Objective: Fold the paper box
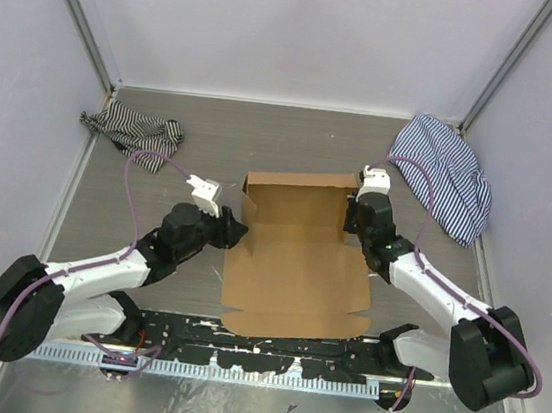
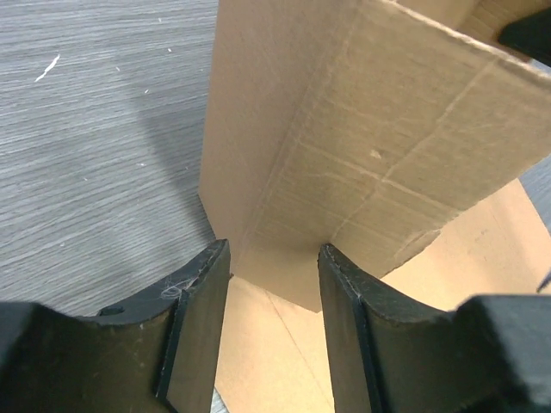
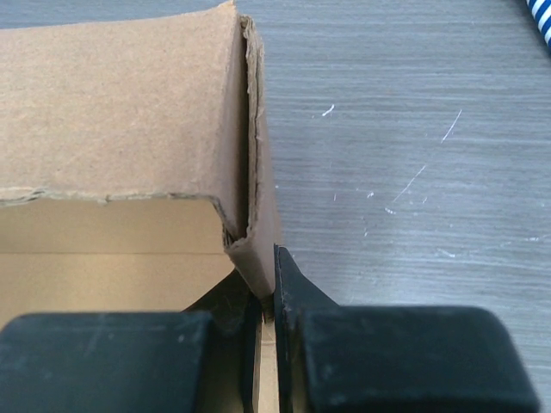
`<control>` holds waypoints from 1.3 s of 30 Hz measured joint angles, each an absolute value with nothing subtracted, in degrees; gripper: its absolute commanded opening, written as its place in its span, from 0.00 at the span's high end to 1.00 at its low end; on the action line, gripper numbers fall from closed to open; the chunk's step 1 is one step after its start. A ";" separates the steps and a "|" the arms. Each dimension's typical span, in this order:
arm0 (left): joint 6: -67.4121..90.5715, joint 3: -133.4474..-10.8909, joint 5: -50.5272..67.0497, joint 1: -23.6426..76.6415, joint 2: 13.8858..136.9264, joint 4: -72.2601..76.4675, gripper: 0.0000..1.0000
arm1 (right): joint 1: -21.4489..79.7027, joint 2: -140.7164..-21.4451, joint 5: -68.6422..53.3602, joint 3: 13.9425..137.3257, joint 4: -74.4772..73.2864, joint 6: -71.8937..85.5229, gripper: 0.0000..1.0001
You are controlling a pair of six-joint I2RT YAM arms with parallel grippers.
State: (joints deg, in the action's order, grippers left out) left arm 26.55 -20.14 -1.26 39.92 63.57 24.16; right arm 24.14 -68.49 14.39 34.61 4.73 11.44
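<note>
**Box (image 1: 298,270) part-formed at the middle of the table (image 1: 294,138), between the two grippers.** The back wall (image 1: 299,183) and both side walls stand up. The base panel and front flap lie flat toward the arm bases.

- **Right gripper (image 3: 265,297):** the jaws are clenched on the near end of the right wall (image 3: 251,172), where the card looks doubled over.
- **Left gripper (image 2: 274,280):** the jaws are released. The fingers (image 2: 202,297) spread to either side of the lower corner of the left wall (image 2: 344,172), and no pinch is visible.
- **Surroundings:** the left cloth (image 1: 134,132) and right cloth (image 1: 446,177) lie well apart from the box, at the far corners.

**Handling, as judged.**
- The material is thin corrugated card. It is light, stiff across each panel, and yields only along its creases.
- The matte face should give the pads good friction.
- The ragged upper edge suggests that edges crush or tear under a hard squeeze.
- Raised walls will probably spring back if let go.
- A push on a panel would likely slide the whole sheet across the table, since it is so light.

**Where to take hold.** The best hold is a pinch across the thickness at a wall's free edge, close to a crease. One gripper anchors the box while the other folds.
</note>
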 measured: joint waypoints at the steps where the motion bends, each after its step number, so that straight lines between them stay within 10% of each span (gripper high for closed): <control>1: 26.35 -20.14 -2.04 40.23 63.90 24.38 0.47 | 24.80 -67.64 15.09 33.67 4.91 11.64 0.99; 31: 26.09 -19.27 -35.62 52.21 67.57 29.30 0.55 | 45.93 -56.49 36.18 21.34 12.53 15.86 0.99; 39: 25.93 -18.87 -48.64 56.86 77.32 38.46 0.84 | 48.82 -57.28 39.48 21.23 13.23 17.15 0.99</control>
State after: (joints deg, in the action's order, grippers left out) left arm 25.93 -18.87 -48.64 56.86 77.32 38.46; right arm 48.82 -57.28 39.48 21.23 13.23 17.15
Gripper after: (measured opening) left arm 0.287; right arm 0.111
